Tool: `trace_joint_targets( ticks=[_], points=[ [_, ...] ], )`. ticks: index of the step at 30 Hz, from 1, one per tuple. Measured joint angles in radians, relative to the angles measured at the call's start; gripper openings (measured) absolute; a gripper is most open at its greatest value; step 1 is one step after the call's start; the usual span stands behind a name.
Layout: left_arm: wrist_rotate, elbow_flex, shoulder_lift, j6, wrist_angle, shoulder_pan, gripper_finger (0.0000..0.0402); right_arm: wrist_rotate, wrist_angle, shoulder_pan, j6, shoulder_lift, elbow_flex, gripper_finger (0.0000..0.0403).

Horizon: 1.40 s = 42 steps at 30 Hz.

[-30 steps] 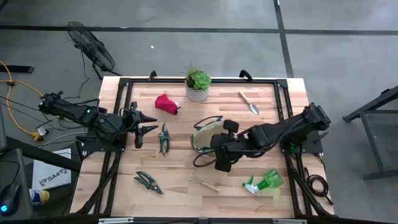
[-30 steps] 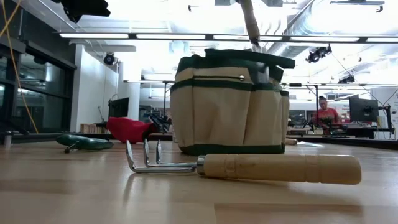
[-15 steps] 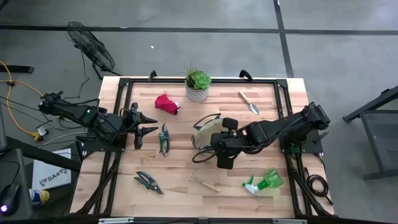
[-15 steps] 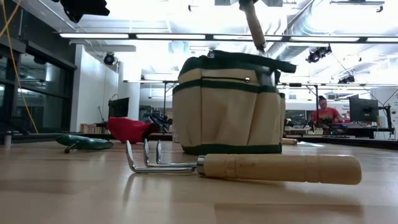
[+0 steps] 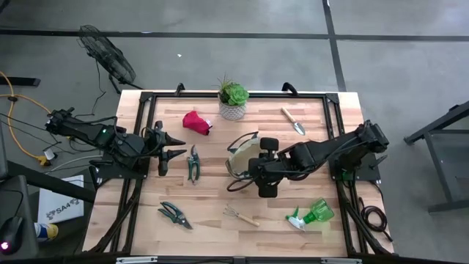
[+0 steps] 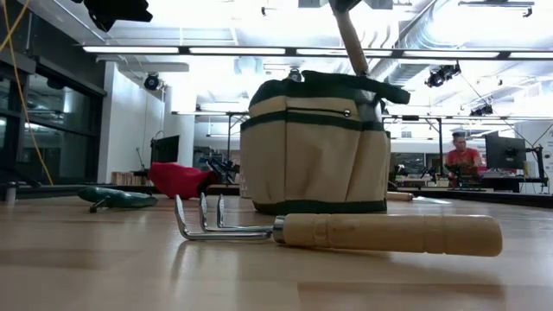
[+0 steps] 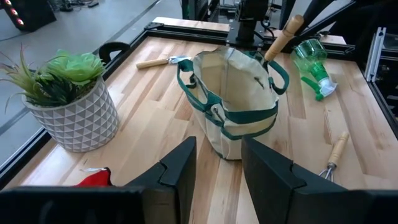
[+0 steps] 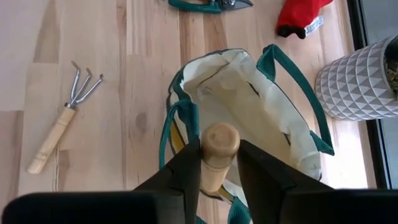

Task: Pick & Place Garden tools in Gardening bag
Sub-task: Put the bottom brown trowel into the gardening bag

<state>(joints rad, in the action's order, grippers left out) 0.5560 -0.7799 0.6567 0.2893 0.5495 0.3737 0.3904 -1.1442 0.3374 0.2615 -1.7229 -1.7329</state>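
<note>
At frame centre, right gripper [image 8: 217, 163] jaws are clamping a wooden trowel handle [image 8: 219, 144] upright over the open gardening bag [image 5: 240, 155], blade hidden, probably for dropping in. Left gripper [image 5: 170, 147], jaws apart, is waiting left.

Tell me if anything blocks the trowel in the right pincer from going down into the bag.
The bag's rim does. The right pincer grips the trowel by its wooden handle, at the edge of the gardening bag. The bag's mouth is open and looks empty beside it. One green loop handle sits close beside the trowel but not across the opening.
</note>
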Motion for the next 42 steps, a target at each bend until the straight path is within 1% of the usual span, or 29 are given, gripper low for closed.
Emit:
trace_joint_targets(
  ticks=[10, 17, 21, 31, 35, 39, 42],
  points=[
    [0.0, 0.0, 0.0, 0.0, 0.0, 0.0, 0.0124, 0.0, 0.001, 0.0, 0.011, 0.0, 0.0, 0.0079],
    [0.0, 0.0, 0.0, 0.0, 0.0, 0.0, 0.0124, 0.0, 0.002, 0.0, 0.005, 0.0, 0.0, 0.005],
    [0.0, 0.0, 0.0, 0.0, 0.0, 0.0, 0.0124, 0.0, 0.002, 0.0, -0.006, 0.0, 0.0, 0.0047],
    [0.0, 0.0, 0.0, 0.0, 0.0, 0.0, 0.0124, -0.005, 0.029, 0.0, -0.155, 0.001, 0.0, 0.0047],
    [-0.022, 0.0, 0.0, 0.0, 0.0, 0.0, 0.0124, -0.042, 0.04, -0.006, -0.232, 0.001, 0.0, 0.0047],
    [-0.031, 0.0, 0.0, 0.0, 0.0, 0.0, 0.0124, -0.073, 0.014, -0.027, -0.237, 0.001, 0.0, 0.0047],
    [-0.031, 0.0, 0.0, 0.0, -0.001, 0.0, 0.0124, -0.076, -0.008, -0.046, -0.238, 0.001, 0.0, 0.0047]
  ],
)
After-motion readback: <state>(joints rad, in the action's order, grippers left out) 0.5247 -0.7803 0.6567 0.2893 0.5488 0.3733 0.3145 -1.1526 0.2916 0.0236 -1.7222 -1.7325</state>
